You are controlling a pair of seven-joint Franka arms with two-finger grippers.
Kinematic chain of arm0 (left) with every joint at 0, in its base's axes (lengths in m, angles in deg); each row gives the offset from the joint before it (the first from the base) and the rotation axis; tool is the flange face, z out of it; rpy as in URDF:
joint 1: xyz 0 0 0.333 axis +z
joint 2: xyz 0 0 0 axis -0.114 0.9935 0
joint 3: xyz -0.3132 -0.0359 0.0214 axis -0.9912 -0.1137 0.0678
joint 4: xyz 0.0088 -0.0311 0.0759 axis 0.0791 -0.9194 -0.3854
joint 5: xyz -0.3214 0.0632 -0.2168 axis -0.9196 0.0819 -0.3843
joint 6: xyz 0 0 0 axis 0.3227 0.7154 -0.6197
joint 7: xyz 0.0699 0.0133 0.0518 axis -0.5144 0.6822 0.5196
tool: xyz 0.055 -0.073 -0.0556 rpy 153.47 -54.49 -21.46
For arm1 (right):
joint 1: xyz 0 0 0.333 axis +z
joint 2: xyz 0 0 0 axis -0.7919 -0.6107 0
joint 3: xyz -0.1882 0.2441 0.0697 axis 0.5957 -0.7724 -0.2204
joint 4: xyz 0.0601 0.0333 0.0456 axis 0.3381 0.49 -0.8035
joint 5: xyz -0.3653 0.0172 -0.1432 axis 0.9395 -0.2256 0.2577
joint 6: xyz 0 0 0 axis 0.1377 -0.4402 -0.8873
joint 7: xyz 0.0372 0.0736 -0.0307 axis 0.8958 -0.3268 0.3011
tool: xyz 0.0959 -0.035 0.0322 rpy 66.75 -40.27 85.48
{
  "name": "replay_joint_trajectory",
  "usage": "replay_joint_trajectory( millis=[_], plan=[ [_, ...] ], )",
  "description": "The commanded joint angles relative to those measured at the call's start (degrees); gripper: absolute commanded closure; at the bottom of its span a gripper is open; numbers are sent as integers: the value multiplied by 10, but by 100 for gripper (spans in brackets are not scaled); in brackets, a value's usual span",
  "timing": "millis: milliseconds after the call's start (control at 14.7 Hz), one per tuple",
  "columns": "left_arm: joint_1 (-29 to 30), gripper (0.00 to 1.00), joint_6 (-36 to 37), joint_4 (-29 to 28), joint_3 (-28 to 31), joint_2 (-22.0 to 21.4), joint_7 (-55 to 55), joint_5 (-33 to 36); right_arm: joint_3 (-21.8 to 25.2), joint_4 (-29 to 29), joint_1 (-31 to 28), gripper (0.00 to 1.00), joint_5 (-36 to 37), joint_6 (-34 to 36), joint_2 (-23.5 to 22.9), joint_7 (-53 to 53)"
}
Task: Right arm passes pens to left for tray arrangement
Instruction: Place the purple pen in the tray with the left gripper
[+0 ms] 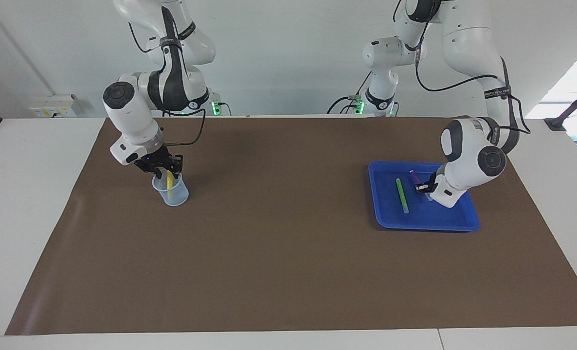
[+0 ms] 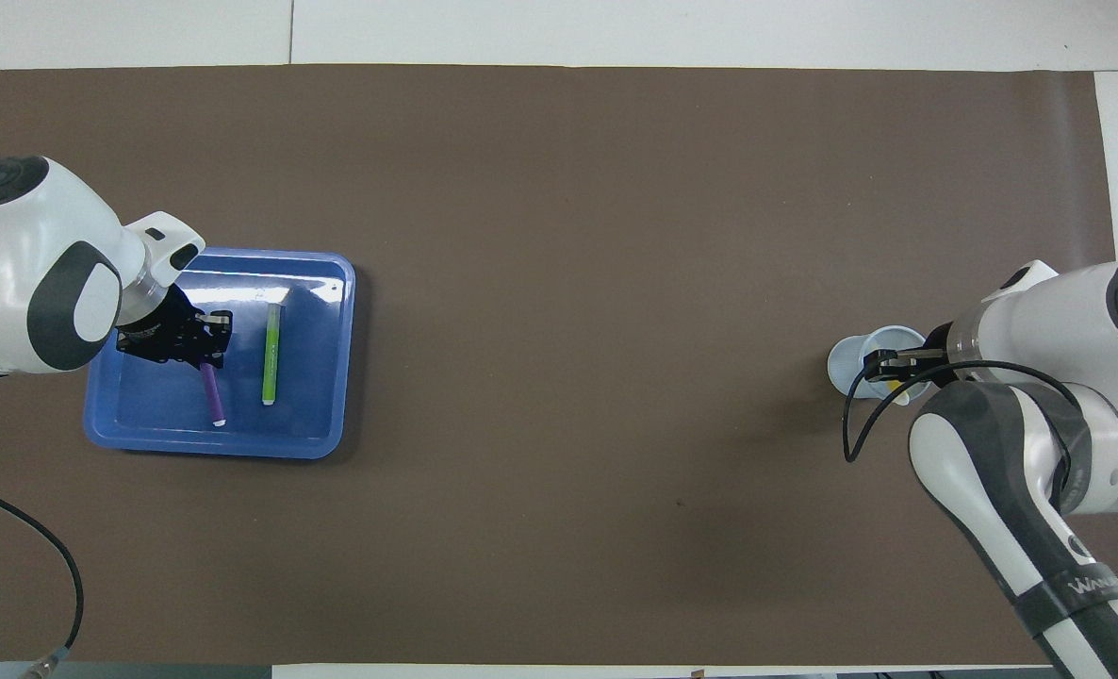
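Note:
The blue tray (image 1: 424, 226) (image 2: 220, 448) lies at the left arm's end of the table. A green pen (image 1: 402, 195) (image 2: 271, 354) rests flat in it. My left gripper (image 1: 422, 187) (image 2: 203, 356) is low in the tray, shut on the purple pen (image 1: 415, 176) (image 2: 210, 391), which runs alongside the green one. At the right arm's end the yellow pen (image 1: 170, 182) (image 2: 891, 385) stands in a translucent cup (image 1: 174, 197) (image 2: 846, 368). My right gripper (image 1: 164, 167) (image 2: 884, 363) is down at the pen's upper end, at the cup's mouth.
A brown mat (image 1: 279, 243) covers the table between cup and tray. A black cable (image 2: 50, 566) loops in near the left arm's base. White tabletop borders the mat.

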Motion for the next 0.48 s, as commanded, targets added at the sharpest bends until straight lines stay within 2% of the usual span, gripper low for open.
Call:
replay_joint_trajectory(
  millis=[0,68,136,205,273,409],
  plan=[
    [8,100,-14,-11,1,-3,-23,9,0,9,-5,60,10,-11,6,-8],
    [14,100,-15,-11,1,-2,-40,8,-1,8,-5,61,10,-12,5,-8],
    [14,86,-15,-12,1,-3,-44,8,-1,8,-5,63,10,-15,5,-8],
    [15,53,-15,-12,1,-2,-44,8,-1,9,-5,63,10,-15,5,-8],
    [14,30,-18,-12,1,-3,-44,8,-1,10,-5,63,10,-15,6,-8],
    [14,28,-20,-14,1,-3,-44,8,-1,10,-5,63,10,-18,6,-8]
  ],
)
